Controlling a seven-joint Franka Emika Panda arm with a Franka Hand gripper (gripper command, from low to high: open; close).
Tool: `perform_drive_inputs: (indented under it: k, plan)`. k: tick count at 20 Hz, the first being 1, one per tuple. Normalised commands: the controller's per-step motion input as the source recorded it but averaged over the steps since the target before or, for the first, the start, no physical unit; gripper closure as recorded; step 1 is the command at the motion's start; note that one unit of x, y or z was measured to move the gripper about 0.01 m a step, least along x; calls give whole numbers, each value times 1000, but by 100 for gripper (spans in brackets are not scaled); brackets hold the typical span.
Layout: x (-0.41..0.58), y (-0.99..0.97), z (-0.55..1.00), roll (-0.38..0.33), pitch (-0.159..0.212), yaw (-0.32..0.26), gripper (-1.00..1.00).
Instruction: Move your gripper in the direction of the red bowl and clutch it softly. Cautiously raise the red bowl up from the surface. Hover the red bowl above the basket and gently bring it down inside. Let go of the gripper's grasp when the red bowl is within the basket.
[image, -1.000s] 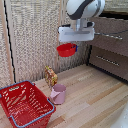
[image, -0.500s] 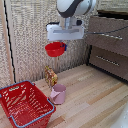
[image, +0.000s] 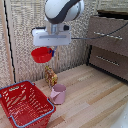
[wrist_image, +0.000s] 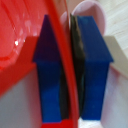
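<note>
Starting with the basket (image: 25, 102) near the table's (image: 95, 95) front corner, we see the claw (image: 48, 50) pinching the red bowl (image: 41, 54) by its rim, aloft. Light, stiff, glossy plastic; we judge it slippery.

The exterior camera stood back at moderate range, facing my arm, the basket (image: 25, 102) and table top. The wrist camera sat very close behind my fingers (wrist_image: 50, 75). Both views shared the bowl (image: 42, 54) and mug (image: 58, 93).
</note>
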Motion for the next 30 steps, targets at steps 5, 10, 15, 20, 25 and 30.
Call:
perform_drive_inputs:
  k: [5, 10, 15, 20, 25, 30]
  plan:
    - [0, 966, -1, 14, -7, 14, 100]
    - [-142, 861, -141, 0, -2, 36, 100]
    - [-257, 535, -564, -55, 0, 96, 100]
    - [-138, 187, -477, -76, 3, 81, -100]
    - [94, -14, -47, -4, -23, 99, -100]
    - [247, -73, 488, 0, -44, 47, -100]
